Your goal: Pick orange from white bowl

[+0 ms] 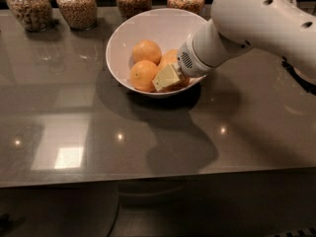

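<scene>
Gripper (166, 77): down inside the white bowl (160, 26), tip beside the front orange (141, 74); how wide it stands, cannot tell.
Third orange (170, 58): half hidden behind the arm (247, 28).
Jars (76, 6): at the counter (74, 122) back, tops cut off.

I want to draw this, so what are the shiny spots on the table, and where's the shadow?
Camera view: the shiny spots are light glare on the glossy table, a bright square front left and small dots; a dark shadow spreads in front of the white bowl, under the arm; the gripper sits inside the bowl among the oranges, well lit.
</scene>
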`<act>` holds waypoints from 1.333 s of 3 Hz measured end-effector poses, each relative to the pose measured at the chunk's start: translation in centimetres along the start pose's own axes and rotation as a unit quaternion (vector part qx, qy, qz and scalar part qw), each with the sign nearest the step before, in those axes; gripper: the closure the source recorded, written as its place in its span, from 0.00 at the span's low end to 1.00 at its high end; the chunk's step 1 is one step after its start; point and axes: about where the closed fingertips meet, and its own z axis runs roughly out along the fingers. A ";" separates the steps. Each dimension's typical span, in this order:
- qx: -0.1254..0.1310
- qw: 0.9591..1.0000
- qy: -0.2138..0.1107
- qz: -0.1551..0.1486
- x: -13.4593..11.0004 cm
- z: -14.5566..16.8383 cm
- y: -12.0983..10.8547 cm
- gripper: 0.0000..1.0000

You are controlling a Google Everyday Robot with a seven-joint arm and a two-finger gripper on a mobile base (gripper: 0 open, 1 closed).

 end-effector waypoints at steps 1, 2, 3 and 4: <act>0.013 1.000 -0.012 -0.009 -0.4 -1.3 -0.1 0.83; 0.020 0.999 -0.024 -0.018 -1.0 -2.4 -0.1 1.00; 0.025 0.998 -0.043 -0.037 -2.1 -4.4 0.1 1.00; 0.015 0.995 -0.054 -0.078 -3.4 -7.2 1.0 1.00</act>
